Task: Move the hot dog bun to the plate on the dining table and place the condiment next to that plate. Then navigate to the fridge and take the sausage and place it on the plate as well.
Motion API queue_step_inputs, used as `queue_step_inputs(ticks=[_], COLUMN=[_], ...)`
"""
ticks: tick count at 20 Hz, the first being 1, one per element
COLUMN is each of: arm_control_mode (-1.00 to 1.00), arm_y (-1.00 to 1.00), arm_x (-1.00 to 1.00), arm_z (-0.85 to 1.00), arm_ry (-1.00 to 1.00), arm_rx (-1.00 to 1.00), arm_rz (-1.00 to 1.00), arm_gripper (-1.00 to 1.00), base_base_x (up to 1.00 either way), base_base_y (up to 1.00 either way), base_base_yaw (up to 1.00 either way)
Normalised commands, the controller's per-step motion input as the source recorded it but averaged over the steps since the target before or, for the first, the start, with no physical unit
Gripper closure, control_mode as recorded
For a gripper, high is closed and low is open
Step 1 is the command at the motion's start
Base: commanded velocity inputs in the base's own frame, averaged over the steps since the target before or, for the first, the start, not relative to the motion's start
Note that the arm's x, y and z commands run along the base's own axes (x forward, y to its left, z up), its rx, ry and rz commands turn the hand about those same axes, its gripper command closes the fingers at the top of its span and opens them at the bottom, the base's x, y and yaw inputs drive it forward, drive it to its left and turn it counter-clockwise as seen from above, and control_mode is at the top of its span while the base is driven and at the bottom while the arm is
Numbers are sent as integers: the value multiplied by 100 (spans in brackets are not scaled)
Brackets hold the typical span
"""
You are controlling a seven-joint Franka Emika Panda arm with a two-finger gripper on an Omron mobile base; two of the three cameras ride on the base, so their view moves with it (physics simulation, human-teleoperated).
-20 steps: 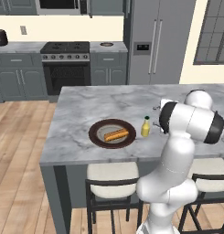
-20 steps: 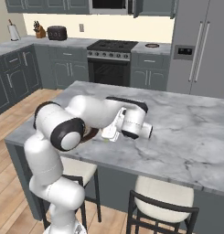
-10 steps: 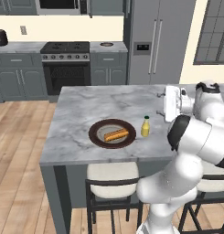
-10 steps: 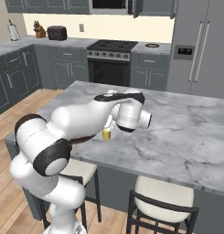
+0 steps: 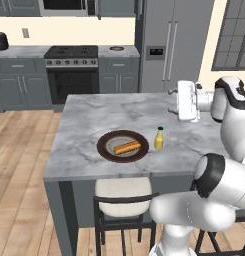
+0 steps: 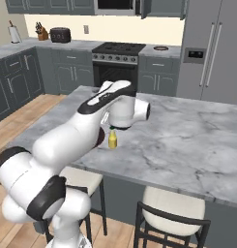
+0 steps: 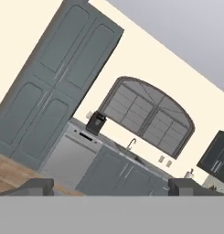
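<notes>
bun (image 5: 127,147) on plate (image 5: 108,151) | condiment (image 5: 159,138) beside | gripper (image 5: 176,101) raised apart

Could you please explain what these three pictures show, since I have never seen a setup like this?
This is a simulated kitchen with a white robot arm on a driving base. Two cameras ride on the base, behind the arm to its left and right. The third sits on the hand, now looking across the room at cabinets and an arched window. On the marble table lies a dark plate holding a hot dog bun, with a yellow condiment bottle beside it. The gripper holds nothing; its fingers are apart.
</notes>
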Motion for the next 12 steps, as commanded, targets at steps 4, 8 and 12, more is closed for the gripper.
queue_step_inputs(ticks=[4, 8, 12], arm_control_mode=[-100, -100, -100], arm_y=[46, 37, 40], arm_x=[-22, -21, -42], arm_z=[48, 59, 46], arm_ry=[29, 27, 24], arm_rx=[0, 1, 3], arm_rz=[-9, -12, -17], arm_gripper=[-100, -100, -100], base_base_x=[0, 0, 0], base_base_y=[0, 0, 0], base_base_yaw=[0, 0, 0])
